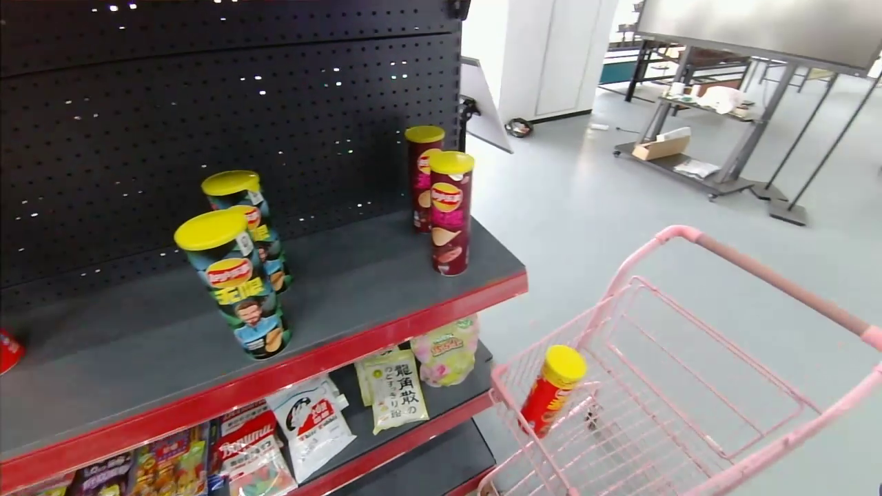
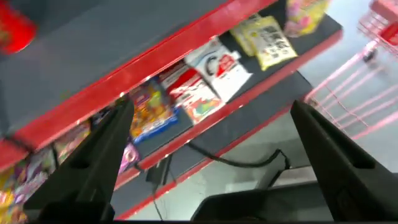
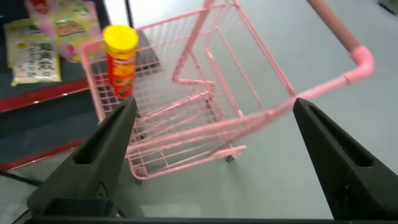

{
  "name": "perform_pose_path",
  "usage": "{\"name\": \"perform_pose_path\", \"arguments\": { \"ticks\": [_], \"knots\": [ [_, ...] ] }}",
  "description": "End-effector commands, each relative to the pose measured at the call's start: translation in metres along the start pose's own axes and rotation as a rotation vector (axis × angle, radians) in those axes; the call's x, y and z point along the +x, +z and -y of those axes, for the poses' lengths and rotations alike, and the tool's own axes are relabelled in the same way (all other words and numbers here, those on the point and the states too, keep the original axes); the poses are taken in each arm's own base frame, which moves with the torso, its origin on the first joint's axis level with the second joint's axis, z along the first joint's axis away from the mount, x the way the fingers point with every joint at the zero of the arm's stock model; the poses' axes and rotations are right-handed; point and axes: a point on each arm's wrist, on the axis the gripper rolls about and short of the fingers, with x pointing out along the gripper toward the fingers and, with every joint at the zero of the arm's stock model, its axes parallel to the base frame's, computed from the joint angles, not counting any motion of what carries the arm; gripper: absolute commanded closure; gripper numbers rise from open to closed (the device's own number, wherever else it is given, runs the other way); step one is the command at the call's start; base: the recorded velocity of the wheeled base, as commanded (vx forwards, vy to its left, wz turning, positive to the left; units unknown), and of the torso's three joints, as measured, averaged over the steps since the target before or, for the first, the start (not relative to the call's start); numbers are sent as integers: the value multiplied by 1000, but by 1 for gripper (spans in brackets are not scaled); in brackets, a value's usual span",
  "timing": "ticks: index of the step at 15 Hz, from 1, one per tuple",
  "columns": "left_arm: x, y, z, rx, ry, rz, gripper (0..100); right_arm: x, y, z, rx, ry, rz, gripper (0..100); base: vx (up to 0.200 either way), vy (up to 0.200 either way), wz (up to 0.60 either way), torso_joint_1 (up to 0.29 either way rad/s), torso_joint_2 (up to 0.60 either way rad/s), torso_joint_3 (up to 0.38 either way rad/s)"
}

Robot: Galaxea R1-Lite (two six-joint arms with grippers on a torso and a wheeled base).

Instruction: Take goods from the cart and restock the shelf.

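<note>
Red can (image 1: 551, 391): the one item in the cart, yellow lid up, standing with a slight lean in the corner of the basket nearest the shelf; its side rests against the wire wall

Cart (image 1: 758, 272): pink wire cart on the grey floor just beside the shelf's right end, handle on the side away from the shelf

Right gripper (image 3: 214, 102): hangs above the cart (image 3: 336, 28), jaws spread wide with nothing between them; the red can (image 3: 120, 59) is well below and apart from its fingers

Left gripper (image 2: 211, 106): jaws released and wide apart, holding nothing, in front of the shelf's lower tiers

Shelf (image 1: 358, 275): dark grey top board with a red front edge and a black pegboard (image 1: 207, 103) behind it

Green cans: two with yellow lids on the left half of the board, the front one (image 1: 234, 282) close to the red edge, the rear one (image 1: 265, 234) just behind it, both upright

Maroon cans: two with yellow lids near the board's right end, the front one (image 1: 450, 213) just ahead of the rear one (image 1: 420, 179), both upright

Red item (image 1: 7, 350): at the board's far left, mostly cut off; what it is cannot be told

Lower tier: a white bag (image 1: 313, 424), a yellow bag (image 1: 396, 389) and a pale green and pink bag (image 1: 448, 348) lie side by side, with colourful packs further left
</note>
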Motion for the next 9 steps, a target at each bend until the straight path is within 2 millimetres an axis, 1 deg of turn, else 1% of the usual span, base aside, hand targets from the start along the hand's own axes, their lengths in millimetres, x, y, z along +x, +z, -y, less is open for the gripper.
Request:
{"name": "perform_pose_path", "arguments": {
  "ticks": [1,2,6,7,9],
  "knots": [
    [-2,-3,0,1,-4,20,0,0,0,0,-2,1,-3,0,0,0,-600,-2,2,7],
    [-2,-3,0,1,-4,20,0,0,0,0,0,1,-3,0,0,0,-600,-2,-2,7],
    [-2,-4,0,1,-4,21,0,1,-1,0,-1,-2,-10,0,0,0,0,0,0,0],
    [-2,-4,0,1,-4,21,0,1,-3,-1,-1,-2,-11,0,0,0,0,-80,105,95],
    [-2,-4,0,1,-4,21,0,2,-9,-2,-3,0,-22,0,0,0,0,-132,334,178]
  ]
}}
